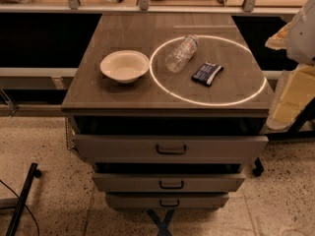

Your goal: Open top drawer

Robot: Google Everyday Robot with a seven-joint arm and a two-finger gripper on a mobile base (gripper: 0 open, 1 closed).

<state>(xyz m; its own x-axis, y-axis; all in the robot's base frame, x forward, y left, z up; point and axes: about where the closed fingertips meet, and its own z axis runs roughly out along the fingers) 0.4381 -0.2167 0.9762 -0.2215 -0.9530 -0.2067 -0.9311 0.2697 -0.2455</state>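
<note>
The top drawer [170, 149] sat just under the counter at the near side, shut or barely out, its handle [171, 150] untouched. The gripper was in sight at the right edge, open; reaching and pulling seemingly remained.

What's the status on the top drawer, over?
Gripper in view, open. Top drawer faces camera, dark gap above its front, handle untouched. Nothing blocking it; bowl, bottle, packet on cabinet top.

Claw [289, 104] off surface's [123, 95] R edge: flat cream-yellow panels, dark strut; white rounded arm shell [302, 31] above.
</note>
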